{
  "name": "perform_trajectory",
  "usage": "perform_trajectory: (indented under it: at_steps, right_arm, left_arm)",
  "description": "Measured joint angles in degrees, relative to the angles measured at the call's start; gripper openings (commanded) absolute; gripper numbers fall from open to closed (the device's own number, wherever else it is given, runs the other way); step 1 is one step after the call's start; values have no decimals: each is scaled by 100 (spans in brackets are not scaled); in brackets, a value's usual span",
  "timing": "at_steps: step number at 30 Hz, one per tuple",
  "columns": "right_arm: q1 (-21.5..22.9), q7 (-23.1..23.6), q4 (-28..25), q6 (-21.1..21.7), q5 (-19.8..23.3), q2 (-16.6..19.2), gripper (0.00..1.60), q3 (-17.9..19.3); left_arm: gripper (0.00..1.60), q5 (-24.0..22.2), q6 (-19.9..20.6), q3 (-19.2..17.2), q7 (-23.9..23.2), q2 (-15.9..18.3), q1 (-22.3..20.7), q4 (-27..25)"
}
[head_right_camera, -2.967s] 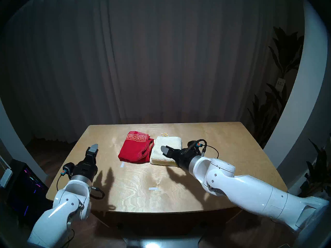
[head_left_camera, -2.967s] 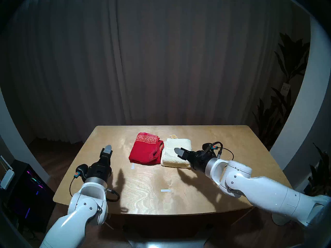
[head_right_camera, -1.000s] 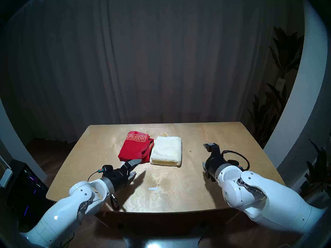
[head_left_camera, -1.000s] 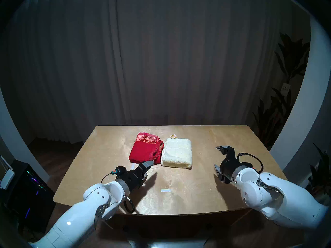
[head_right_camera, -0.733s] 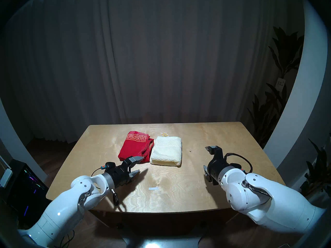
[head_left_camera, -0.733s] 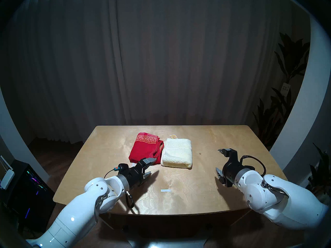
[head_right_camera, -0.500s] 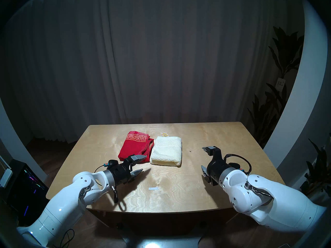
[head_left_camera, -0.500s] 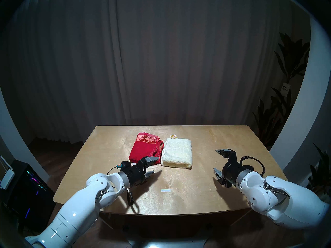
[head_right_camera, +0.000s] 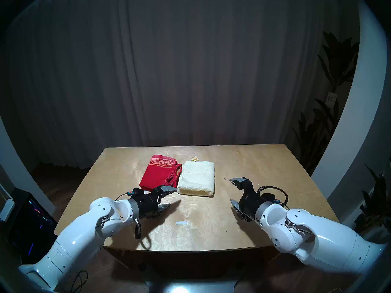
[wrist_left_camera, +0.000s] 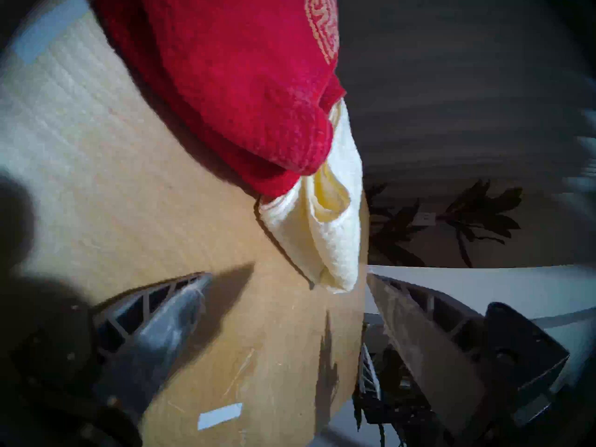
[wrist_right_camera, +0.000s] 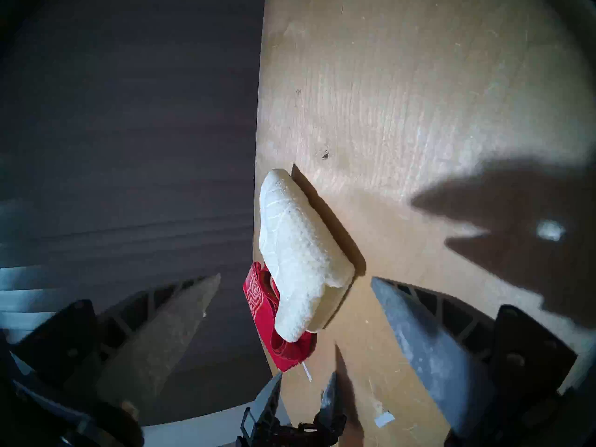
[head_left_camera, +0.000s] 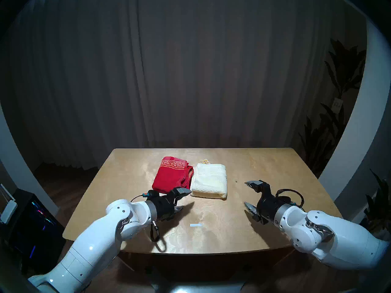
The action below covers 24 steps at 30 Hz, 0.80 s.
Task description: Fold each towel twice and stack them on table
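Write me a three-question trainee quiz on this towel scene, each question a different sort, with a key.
1. True or false: the red towel lies on top of the cream towel.
2. Multiple choice: the left gripper is
A. shut on the red towel
B. open, empty, at the red towel's near corner
C. out of view
3. Fill in: the small striped tag pokes out at the cream towel's ____ edge.

Key:
1. False. They lie folded side by side on the table, edges meeting.
2. B. The right gripper is open and empty too.
3. Far.
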Motion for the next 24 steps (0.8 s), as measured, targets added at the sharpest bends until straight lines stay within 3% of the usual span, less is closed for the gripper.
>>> perform_trajectory:
  at_steps: [12, 24]
  right_arm:
    - [452, -113, 332, 153, -215, -344, 160, -306]
    - [780, -315, 530, 191, -408, -624, 160, -554]
  left_arm:
    - [160, -109, -151, 63, 388, -267, -296, 218]
    - [160, -33, -74, 284, 488, -456, -648, 487]
